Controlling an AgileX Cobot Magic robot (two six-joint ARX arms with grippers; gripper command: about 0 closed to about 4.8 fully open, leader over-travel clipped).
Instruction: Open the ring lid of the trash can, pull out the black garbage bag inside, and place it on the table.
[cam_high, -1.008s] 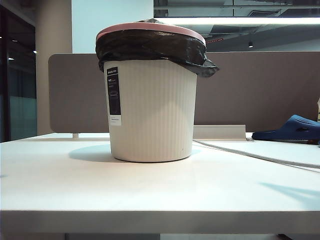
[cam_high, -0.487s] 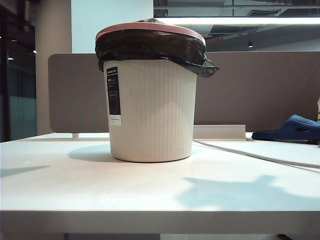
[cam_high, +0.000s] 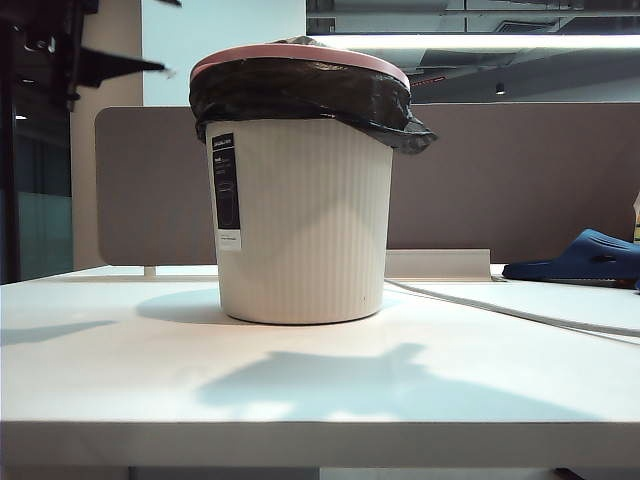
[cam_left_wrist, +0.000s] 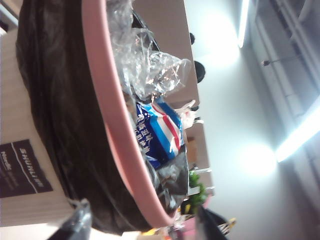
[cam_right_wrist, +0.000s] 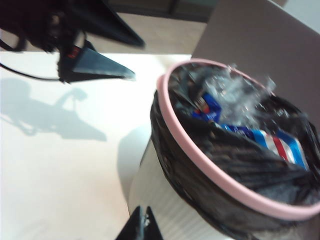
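Thin pale pink plastic hoop, the ring lid (cam_high: 300, 55), sits level on top of the large cream-white ribbed plastic trash can (cam_high: 305, 220), pinning the folded-over skirt of the glossy crinkled black garbage bag (cam_high: 300, 95). The can stands upright near the middle of the wide white tabletop (cam_high: 320, 385). Lid not yet lifted; bag not yet pulled.

Key relation: the hoop lies flat, its plane parallel to the tabletop, so it has to come off upward. The left gripper (cam_high: 110, 65) hangs at the upper left of the exterior view, at about rim height, just beside the hoop and apart from it; the lid lies to its right there. Its wrist view looks along the can's side at the hoop (cam_left_wrist: 112, 115) from close by, with two dark finger tips at the picture edge standing spread (cam_left_wrist: 75, 225). Nothing is between them.

The right gripper (cam_right_wrist: 142, 225) is above and to one side of the can, looking down onto the rim (cam_right_wrist: 170, 115). Its fingers are pressed together and hold nothing. It is out of the exterior view.

Judgement: the left gripper looks nearer the rim and better set to take the hoop's near edge.

Count: one can, one ring lid, one black bag, holding clear film and a blue, white and red striped wrapper (cam_left_wrist: 157, 130). Two grippers.
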